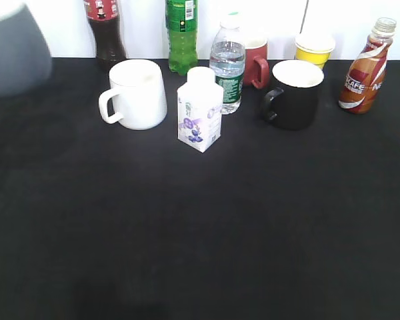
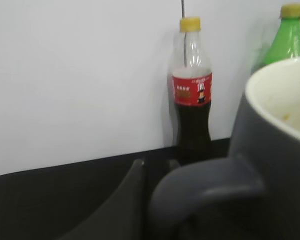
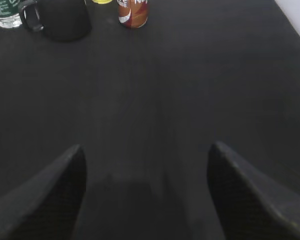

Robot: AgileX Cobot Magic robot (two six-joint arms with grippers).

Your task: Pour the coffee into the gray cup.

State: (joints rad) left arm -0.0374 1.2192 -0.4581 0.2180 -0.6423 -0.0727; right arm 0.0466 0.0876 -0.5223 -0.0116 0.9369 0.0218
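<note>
Looking along the exterior view: a black cloth tabletop (image 1: pixel 200 240) runs back to a white wall.
Coffee: the small curvy clear bottle of brown coffee with a brown, red and white label (image 1: pixel 367 70) stands upright at the far right, near the wall, its top uncapped.
Gray cup: the blue-gray matte ceramic mug (image 1: pixel 13 50) shows blurred at the upper left corner, raised above the tabletop's far edge.
Other items: a large white ceramic mug (image 1: pixel 135 95), a small white carton with purple print (image 1: pixel 200 110), a clear plastic water bottle (image 1: pixel 227 63), a black mug with a pale inside (image 1: pixel 293 93), a red mug (image 1: pixel 257 61), a yellow cup (image 1: pixel 314 48), a dark cola bottle with a red label (image 1: pixel 105 30) and a green plastic bottle (image 1: pixel 181 33).

Left wrist view: the gray cup (image 2: pixel 280 150) fills the right side, cream inside, loop handle toward the camera.
Left gripper: only one dark finger (image 2: pixel 117 205) shows beside the handle; it is clenched on the handle.
Background: cola bottle (image 2: pixel 191 95) and green bottle (image 2: pixel 287 35) against the wall.

Right wrist view: right gripper (image 3: pixel 145 195) is released, fingers spread wide over bare tabletop (image 3: pixel 190 90), holding nothing.
Coffee there: the bottle (image 3: pixel 132 12) stands far ahead, just beside the black mug (image 3: pixel 65 20).
</note>
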